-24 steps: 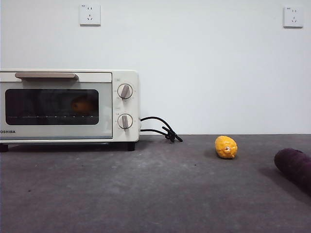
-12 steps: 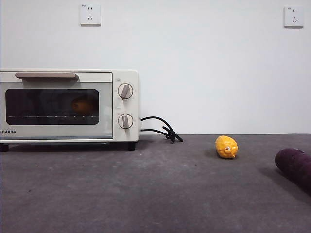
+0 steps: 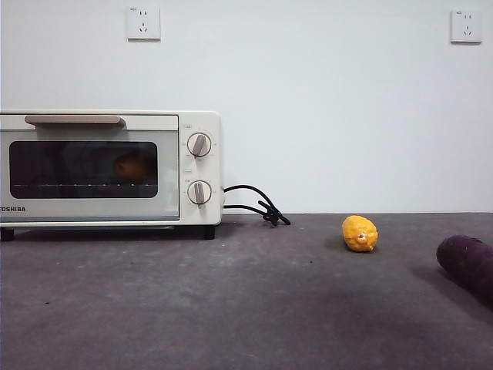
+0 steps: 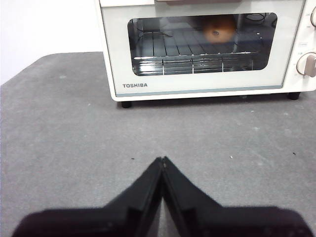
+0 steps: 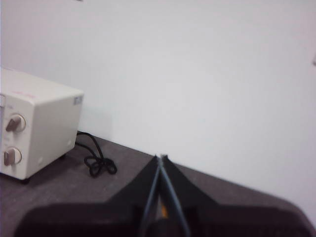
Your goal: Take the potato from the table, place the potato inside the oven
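The cream-white oven [image 3: 108, 167] stands at the left of the table [image 3: 246, 308] with its glass door closed. Behind the glass the orange-brown potato [image 3: 132, 167] lies on the wire rack, also visible as the potato [image 4: 219, 29] in the left wrist view. My left gripper [image 4: 162, 160] is shut and empty, held back over the table in front of the oven [image 4: 207, 47]. My right gripper [image 5: 161, 158] is shut and empty too, raised off to the oven's right side [image 5: 34, 128]. Neither arm shows in the front view.
A small yellow lemon-like fruit [image 3: 360, 233] lies on the table right of centre. A dark purple oblong vegetable [image 3: 466, 266] lies at the right edge. The oven's black cord [image 3: 254, 204] coils behind it by the wall.
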Motion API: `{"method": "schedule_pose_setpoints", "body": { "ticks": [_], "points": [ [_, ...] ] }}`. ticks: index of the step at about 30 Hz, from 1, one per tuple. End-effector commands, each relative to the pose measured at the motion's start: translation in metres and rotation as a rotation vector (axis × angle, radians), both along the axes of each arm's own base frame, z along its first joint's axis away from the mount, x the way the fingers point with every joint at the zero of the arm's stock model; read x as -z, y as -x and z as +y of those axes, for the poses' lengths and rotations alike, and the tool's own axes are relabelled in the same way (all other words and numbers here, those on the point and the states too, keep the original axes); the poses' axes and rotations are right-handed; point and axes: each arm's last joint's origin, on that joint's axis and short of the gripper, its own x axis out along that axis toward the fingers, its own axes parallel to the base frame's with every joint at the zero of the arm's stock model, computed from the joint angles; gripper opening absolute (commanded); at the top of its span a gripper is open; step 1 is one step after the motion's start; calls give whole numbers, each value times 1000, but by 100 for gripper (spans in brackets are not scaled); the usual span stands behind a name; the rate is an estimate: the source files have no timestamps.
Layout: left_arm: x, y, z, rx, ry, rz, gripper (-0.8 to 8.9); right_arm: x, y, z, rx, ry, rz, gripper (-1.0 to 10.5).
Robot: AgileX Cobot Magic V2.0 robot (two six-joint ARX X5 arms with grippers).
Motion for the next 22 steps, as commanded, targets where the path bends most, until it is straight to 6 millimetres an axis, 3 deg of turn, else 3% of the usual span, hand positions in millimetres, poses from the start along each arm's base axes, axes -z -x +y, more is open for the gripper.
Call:
{"method": "schedule_pose_setpoints", "body": {
  "ticks": [1,5,10,15,22],
  "points": [
    [3,-1,0,-2,3,0,-4,30,1,-2,15,-86,36,2],
    [3,-1,0,-2,3,0,-4,61,3,-5,38,-129,85,2],
    [3,-1,0,-2,3,0,-4,86,5,-10,86,-182,103,2],
    [3,-1,0,-2,3,1,-4,102,11,-12,134,-181,106,2],
    [3,-1,0,-2,4,11,-4,117,11,-15,231,-165,252,2]
  ]
}}
